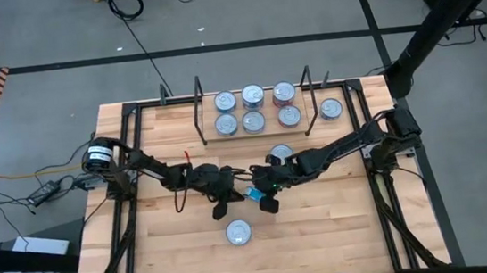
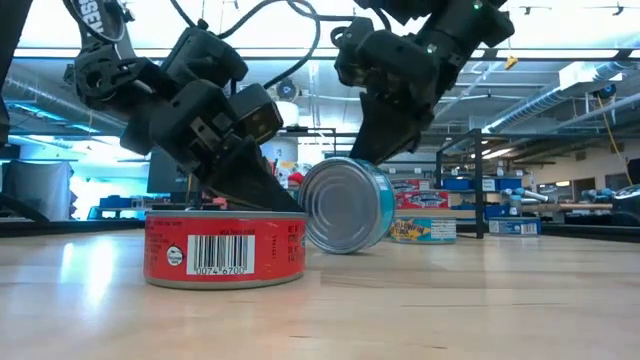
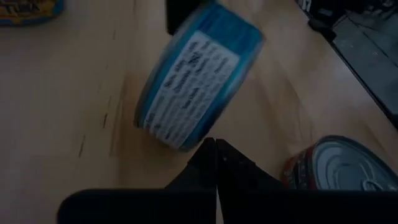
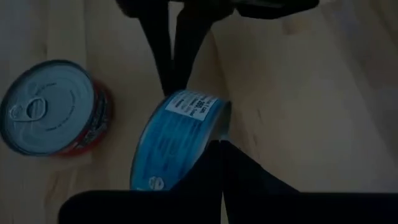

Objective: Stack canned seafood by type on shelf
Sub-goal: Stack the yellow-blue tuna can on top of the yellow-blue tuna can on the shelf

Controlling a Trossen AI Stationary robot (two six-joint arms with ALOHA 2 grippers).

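Nearest to the front edge of the table [image 1: 174, 251], a red-labelled can [image 1: 239, 234] lies flat with its silver lid up, alone on the bare wood. Just behind this red can, a blue can [image 1: 255, 193] stands on its edge, tilted, with its round face towards the low camera. On the left side of the blue can is the left gripper [image 1: 223, 201], its two fingers pressed together and holding nothing; its tip points at the label of the can. On the right side of the blue can is the right gripper [image 1: 269, 198], also with fingers closed together and empty, its tip against the rim of the can. Whether the left tip really touches the can, the pictures do not tell clearly. Behind the blue can, one more can [image 1: 281, 153] lies flat beside the right arm. Farther behind it, the shelf [image 1: 257, 133] holds cans, some of them stacked, in two rows of three between two black wire uprights [image 1: 200, 112]. One single can [image 1: 331, 108] stands just outside the right upright.
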